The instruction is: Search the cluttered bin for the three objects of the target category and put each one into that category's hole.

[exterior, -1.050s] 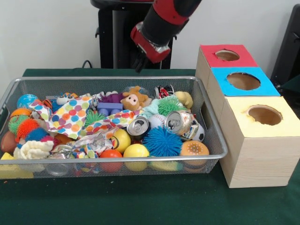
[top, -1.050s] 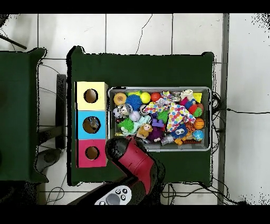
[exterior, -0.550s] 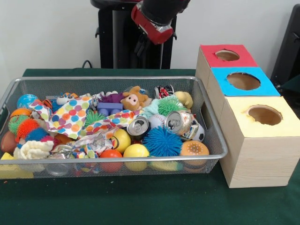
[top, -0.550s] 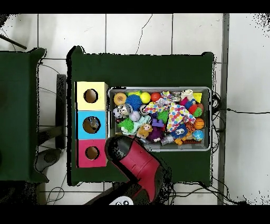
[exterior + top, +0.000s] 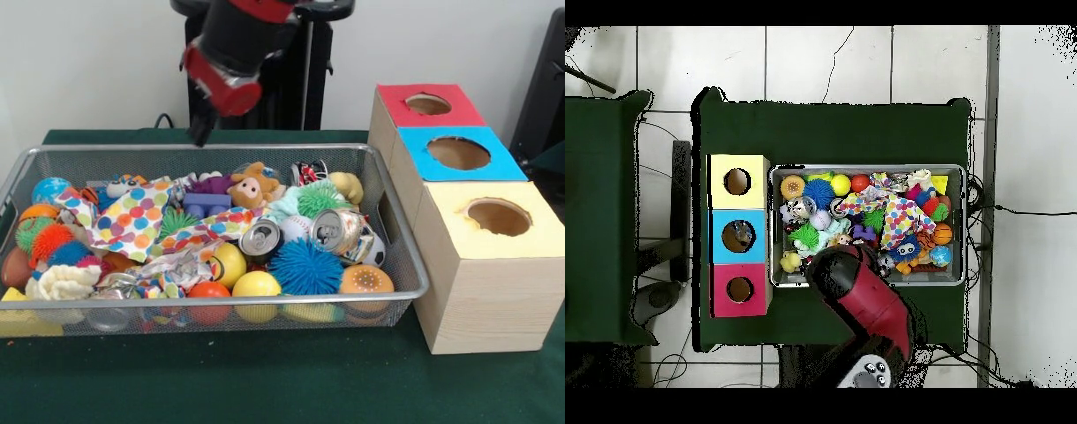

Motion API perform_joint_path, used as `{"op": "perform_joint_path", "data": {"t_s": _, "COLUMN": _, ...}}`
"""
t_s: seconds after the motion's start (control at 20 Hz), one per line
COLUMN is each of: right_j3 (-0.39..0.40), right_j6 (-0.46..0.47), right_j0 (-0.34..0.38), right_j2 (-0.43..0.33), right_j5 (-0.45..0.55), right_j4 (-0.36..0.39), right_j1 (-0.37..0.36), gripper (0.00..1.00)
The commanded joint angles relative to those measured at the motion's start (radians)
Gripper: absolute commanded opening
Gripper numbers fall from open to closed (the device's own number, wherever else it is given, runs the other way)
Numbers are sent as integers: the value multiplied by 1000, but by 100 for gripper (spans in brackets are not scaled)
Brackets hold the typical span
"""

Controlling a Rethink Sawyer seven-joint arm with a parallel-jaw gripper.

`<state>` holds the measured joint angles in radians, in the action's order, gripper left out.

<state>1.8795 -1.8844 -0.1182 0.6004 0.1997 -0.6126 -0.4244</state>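
A wire mesh bin holds a heap of toys: crushed drink cans, a blue spiky ball, yellow balls, a brown plush animal and a spotted cloth. To its right stand three wooden boxes with round holes: red, blue and yellow. My gripper hangs just above the bin's back rim, left of centre, with nothing seen in it. In the overhead view the red arm covers the gripper and the bin's lower middle edge.
The bin sits on a green tablecloth. A black pedestal rises behind it. Orange and green spiky balls crowd the bin's left end. In the overhead view the boxes line the bin's left side.
The arm has swung from behind the bin's right half, up, and then down to its back rim left of centre. Nothing in the bin has moved.
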Motion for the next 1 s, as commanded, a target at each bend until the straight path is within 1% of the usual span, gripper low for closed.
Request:
{"op": "perform_joint_path", "data": {"t_s": 0.05, "right_j3": 63, "right_j6": -19, "right_j0": 120, "right_j2": -257, "right_j5": -88, "right_j4": 163, "right_j1": -9, "gripper": 0}}
{"op": "perform_joint_path", "data": {"t_s": 0.15, "right_j3": 49, "right_j6": -20, "right_j0": 116, "right_j2": -235, "right_j5": -128, "right_j4": 223, "right_j1": 4, "gripper": 0}}
{"op": "perform_joint_path", "data": {"t_s": 0.2, "right_j3": 49, "right_j6": -33, "right_j0": 113, "right_j2": -226, "right_j5": -138, "right_j4": 235, "right_j1": 6, "gripper": 0}}
{"op": "perform_joint_path", "data": {"t_s": 0.3, "right_j3": 54, "right_j6": -48, "right_j0": 120, "right_j2": -228, "right_j5": -126, "right_j4": 254, "right_j1": -2, "gripper": 0}}
{"op": "perform_joint_path", "data": {"t_s": 0.4, "right_j3": 53, "right_j6": -56, "right_j0": 131, "right_j2": -241, "right_j5": -138, "right_j4": 288, "right_j1": -11, "gripper": 0}}
{"op": "perform_joint_path", "data": {"t_s": 0.55, "right_j3": 41, "right_j6": -76, "right_j0": 125, "right_j2": -235, "right_j5": -119, "right_j4": 309, "right_j1": -10, "gripper": 0}}
{"op": "perform_joint_path", "data": {"t_s": 0.65, "right_j3": 45, "right_j6": -91, "right_j0": 139, "right_j2": -249, "right_j5": -84, "right_j4": 310, "right_j1": -17, "gripper": 0}}
{"op": "perform_joint_path", "data": {"t_s": 0.75, "right_j3": 37, "right_j6": -99, "right_j0": 136, "right_j2": -240, "right_j5": -101, "right_j4": 323, "right_j1": -13, "gripper": 0}}
{"op": "perform_joint_path", "data": {"t_s": 0.8, "right_j3": 20, "right_j6": -96, "right_j0": 122, "right_j2": -218, "right_j5": -147, "right_j4": 342, "right_j1": -4, "gripper": 0}}
{"op": "perform_joint_path", "data": {"t_s": 0.85, "right_j3": 14, "right_j6": -104, "right_j0": 116, "right_j2": -208, "right_j5": -133, "right_j4": 336, "right_j1": -1, "gripper": 0}}
{"op": "perform_joint_path", "data": {"t_s": 0.95, "right_j3": 19, "right_j6": -113, "right_j0": 128, "right_j2": -218, "right_j5": -112, "right_j4": 336, "right_j1": -3, "gripper": 0}}
{"op": "perform_joint_path", "data": {"t_s": 1.0, "right_j3": 21, "right_j6": -116, "right_j0": 135, "right_j2": -227, "right_j5": -118, "right_j4": 339, "right_j1": -4, "gripper": 0}}
